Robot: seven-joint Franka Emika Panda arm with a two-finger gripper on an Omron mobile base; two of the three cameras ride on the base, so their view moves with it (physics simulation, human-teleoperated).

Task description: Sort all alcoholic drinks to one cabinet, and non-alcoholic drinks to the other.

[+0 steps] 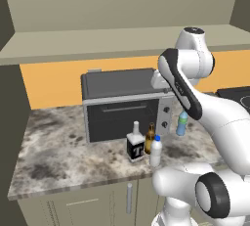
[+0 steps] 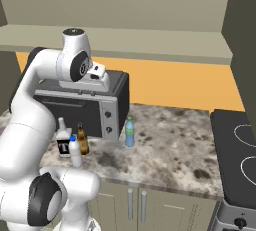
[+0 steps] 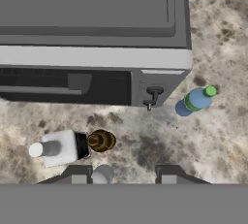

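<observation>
Four bottles stand on the marble counter (image 1: 58, 156) in front of the microwave. The square clear "T" bottle (image 1: 135, 145) (image 2: 63, 142) (image 3: 59, 147) is leftmost, with the small brown beer bottle (image 1: 150, 139) (image 2: 82, 140) (image 3: 101, 140) right beside it. Nearest the counter's front edge is the whitish blue-capped bottle (image 1: 156, 151) (image 2: 75, 152) (image 3: 101, 173). The blue green-topped bottle (image 1: 182, 124) (image 2: 129, 132) (image 3: 194, 100) stands apart by the microwave's right corner. My gripper (image 3: 123, 175) hangs high above the bottles, pointing down, open and holding nothing.
A dark grey microwave (image 1: 124, 102) (image 2: 95, 105) (image 3: 92, 39) sits at the back of the counter, below my hand. A black stove (image 2: 235, 145) lies to the right. Cabinet doors with handles (image 2: 137, 202) are under the counter; upper cabinets (image 1: 122, 5) run along above.
</observation>
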